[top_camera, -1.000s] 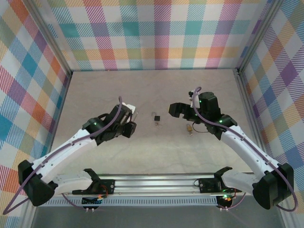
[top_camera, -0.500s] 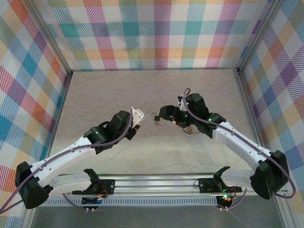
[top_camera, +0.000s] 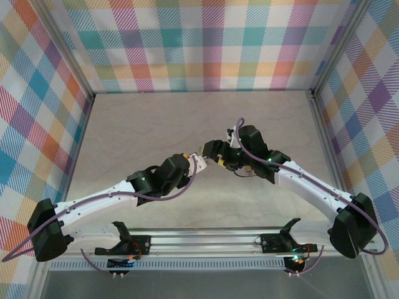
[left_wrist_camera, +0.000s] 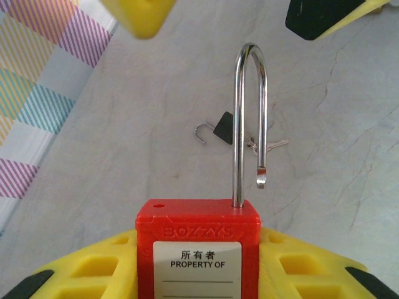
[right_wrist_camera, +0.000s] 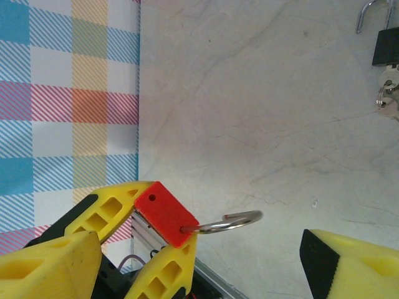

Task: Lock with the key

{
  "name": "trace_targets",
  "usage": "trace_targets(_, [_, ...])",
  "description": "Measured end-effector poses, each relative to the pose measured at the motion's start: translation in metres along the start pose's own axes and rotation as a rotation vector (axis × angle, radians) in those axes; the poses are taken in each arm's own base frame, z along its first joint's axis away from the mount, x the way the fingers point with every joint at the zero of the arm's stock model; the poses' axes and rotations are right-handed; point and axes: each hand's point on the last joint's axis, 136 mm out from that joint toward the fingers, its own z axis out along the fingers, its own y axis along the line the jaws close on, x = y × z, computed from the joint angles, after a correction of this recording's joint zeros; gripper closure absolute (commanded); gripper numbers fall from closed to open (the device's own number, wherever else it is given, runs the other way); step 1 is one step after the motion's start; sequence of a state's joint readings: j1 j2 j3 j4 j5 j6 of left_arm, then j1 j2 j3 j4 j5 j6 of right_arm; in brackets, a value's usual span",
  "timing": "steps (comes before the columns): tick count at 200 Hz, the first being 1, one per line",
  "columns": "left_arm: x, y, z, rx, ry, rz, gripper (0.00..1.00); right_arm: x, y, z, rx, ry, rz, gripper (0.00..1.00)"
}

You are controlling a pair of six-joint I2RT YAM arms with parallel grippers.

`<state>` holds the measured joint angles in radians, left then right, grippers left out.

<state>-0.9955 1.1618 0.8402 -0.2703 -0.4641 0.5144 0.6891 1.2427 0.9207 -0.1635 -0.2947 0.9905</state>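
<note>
My left gripper is shut on a red padlock with a white label, held by its body. Its steel shackle stands open, the free end out of the body. My right gripper is open, its fingertips on either side of the shackle's top without touching it. The right wrist view has the red padlock between the left arm's yellow fingers. A small black padlock with an open shackle lies on the table beyond, with keys on a ring beside it. The grippers meet at the table's middle.
The black padlock and its keys lie near the right wrist view's top right corner. A small brass-coloured object lies under the right arm. Plaid walls enclose the marble table on three sides; a metal rail runs along the front.
Both arms have swung in to the table's middle. The left brought the red padlock rightwards; the right moved left over the black padlock, and its jaws have narrowed slightly.
</note>
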Motion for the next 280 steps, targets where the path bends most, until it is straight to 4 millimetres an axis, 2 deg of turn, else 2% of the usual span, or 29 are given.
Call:
trace_targets(76, [0.001, -0.002, 0.006, -0.036, 0.023, 0.048, 1.00, 0.005, 0.002, 0.005, -0.026, 0.003, 0.047, 0.25])
trace_targets(145, [0.008, -0.003, 0.010, -0.046, 0.056, 0.063, 1.00, 0.006, -0.001, 0.019, -0.028, 0.014, 0.078, 0.27])
trace_targets(180, [0.009, -0.003, 0.010, -0.050, 0.059, 0.065, 1.00, 0.005, 0.000, 0.021, -0.035, 0.014, 0.078, 0.33])
trace_targets(232, [0.017, -0.007, 0.011, -0.036, 0.081, 0.075, 1.00, 0.008, -0.010, 0.035, -0.014, 0.039, 0.097, 0.39])
trace_targets(280, [0.002, -0.003, 0.001, -0.024, 0.004, 0.008, 1.00, 0.019, -0.015, 0.044, -0.001, 0.089, 0.107, 0.46])
